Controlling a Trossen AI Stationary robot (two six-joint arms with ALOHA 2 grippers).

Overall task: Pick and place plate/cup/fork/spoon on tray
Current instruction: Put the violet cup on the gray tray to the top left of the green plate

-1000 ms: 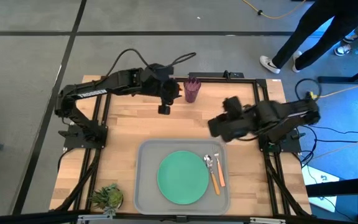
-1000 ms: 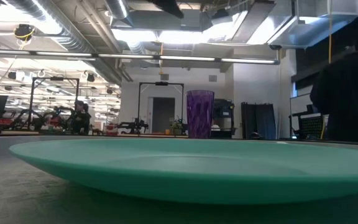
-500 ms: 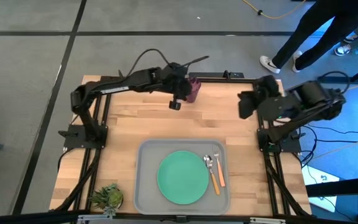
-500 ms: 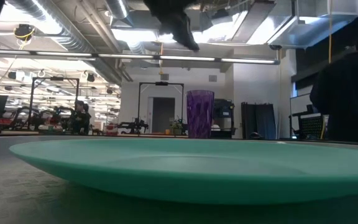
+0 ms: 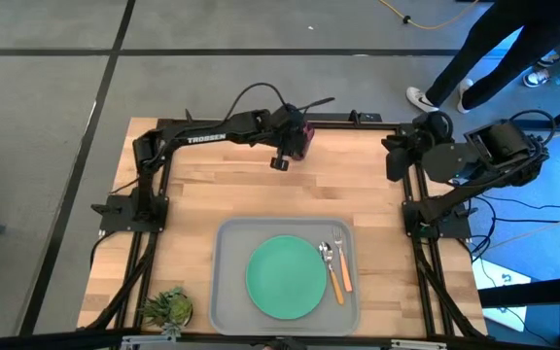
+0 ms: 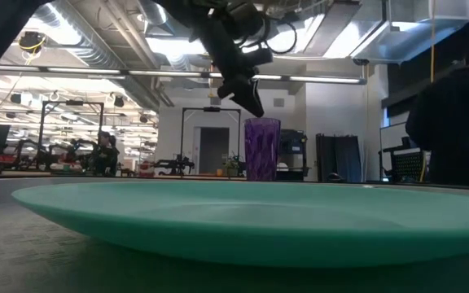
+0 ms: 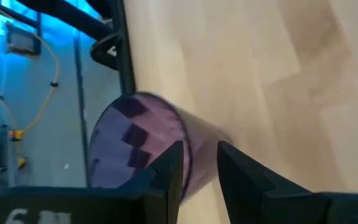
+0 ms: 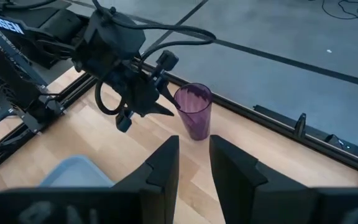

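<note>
The purple cup [image 5: 307,137] stands upright on its base on the wood at the table's far edge; it also shows in the low view [image 6: 262,149] and the right wrist view [image 8: 194,112]. My left gripper [image 5: 295,148] hangs just above and beside its rim [image 7: 138,134], fingers a little apart and slanting down. It touches nothing that I can see. The green plate [image 5: 285,277] lies in the grey tray [image 5: 224,292], with the spoon [image 5: 329,262] and the fork [image 5: 342,264] side by side to its right. My right gripper [image 5: 393,163] is drawn back at the right edge, slightly open and empty.
A small green plant [image 5: 168,308] sits at the near left corner. Black frame rails run along the table's edges, one just behind the cup [image 8: 272,118]. A person's legs [image 5: 494,49] stand on the floor beyond the far right corner. Bare wood lies between the cup and the tray.
My left gripper has gone toward the far edge and a little right, and has come down to the cup's rim. My right gripper has drawn back from above the tray toward the table's right and far edge. The cup, plate, fork and spoon have stayed still.
</note>
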